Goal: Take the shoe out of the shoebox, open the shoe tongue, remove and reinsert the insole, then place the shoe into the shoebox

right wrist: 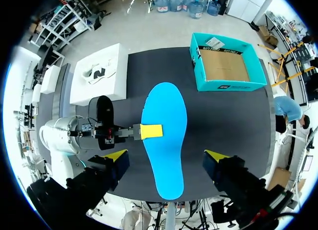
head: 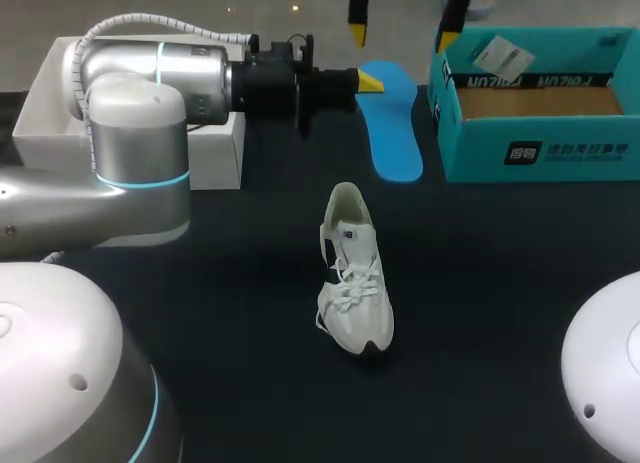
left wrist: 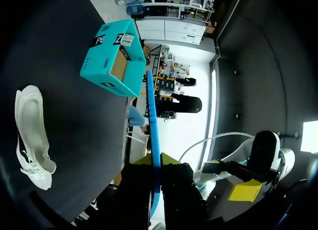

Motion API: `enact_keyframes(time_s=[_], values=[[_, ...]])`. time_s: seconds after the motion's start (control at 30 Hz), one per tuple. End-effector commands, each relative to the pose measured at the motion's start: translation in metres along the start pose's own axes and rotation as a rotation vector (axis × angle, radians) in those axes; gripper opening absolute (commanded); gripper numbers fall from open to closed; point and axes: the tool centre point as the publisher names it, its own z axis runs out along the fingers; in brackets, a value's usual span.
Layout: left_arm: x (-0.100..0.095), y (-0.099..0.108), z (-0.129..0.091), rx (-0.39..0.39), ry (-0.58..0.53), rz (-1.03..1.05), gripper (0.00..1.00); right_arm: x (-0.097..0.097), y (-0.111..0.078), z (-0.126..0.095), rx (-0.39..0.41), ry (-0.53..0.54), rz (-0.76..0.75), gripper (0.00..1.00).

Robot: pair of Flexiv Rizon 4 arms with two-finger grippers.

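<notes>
Standing upright mid-table, white shoe (head: pixel 355 273) runs 12–6 o'clock, toe at 6, heel at 12, outside the shoebox (head: pixel 540 148). Blue insole (head: pixel 393 123) sits at shoe's 12, long axis also approx. 12–6. Its 9 o'clock edge is pinched by L gripper (left wrist: pixel 157 159); L wrist view shows it edge-on only. R gripper (right wrist: pixel 166 155) above insole, jaws wide, clear of it both sides; its arm is cut off in head view. Shoebox at shoe's 2, white box (head: pixel 45 108) at 10, partly behind L arm (head: pixel 140 133).
</notes>
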Motion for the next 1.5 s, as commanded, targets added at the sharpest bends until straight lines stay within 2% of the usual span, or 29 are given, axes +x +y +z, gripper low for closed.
enact_keyframes(time_s=[0.03, 0.9, 0.93, 1.03, 1.13, 1.2, 1.3, 1.5], values=[[0.0, 0.001, 0.0, 0.003, 0.003, 0.001, 0.0, -0.005, 0.0, 0.003, -0.003, 0.021, -0.001, 1.0], [0.0, 0.001, -0.001, 0.013, 0.005, 0.008, 0.0, -0.005, 0.001, 0.004, 0.011, 0.029, 0.001, 1.0], [0.0, 0.001, -0.001, 0.013, 0.005, 0.008, 0.0, -0.01, -0.001, 0.005, -0.006, 0.097, -0.001, 1.0], [0.0, 0.001, -0.001, 0.013, 0.005, 0.008, 0.0, -0.023, -0.005, 0.006, -0.13, 0.361, -0.021, 1.0], [0.0, 0.001, -0.001, 0.013, 0.005, 0.008, 0.0, -0.032, -0.01, 0.005, -0.205, 0.584, -0.032, 1.0], [0.0, 0.001, -0.001, 0.013, 0.005, 0.008, 0.0, -0.035, -0.012, 0.006, -0.201, 0.588, -0.034, 1.0], [0.0, 0.001, -0.001, 0.013, 0.005, 0.008, 0.0, -0.038, -0.014, 0.007, -0.219, 0.665, -0.041, 1.0], [0.0, 0.001, -0.001, 0.013, 0.005, 0.008, 0.0, -0.041, -0.019, 0.017, -0.189, 0.821, -0.036, 1.0]])
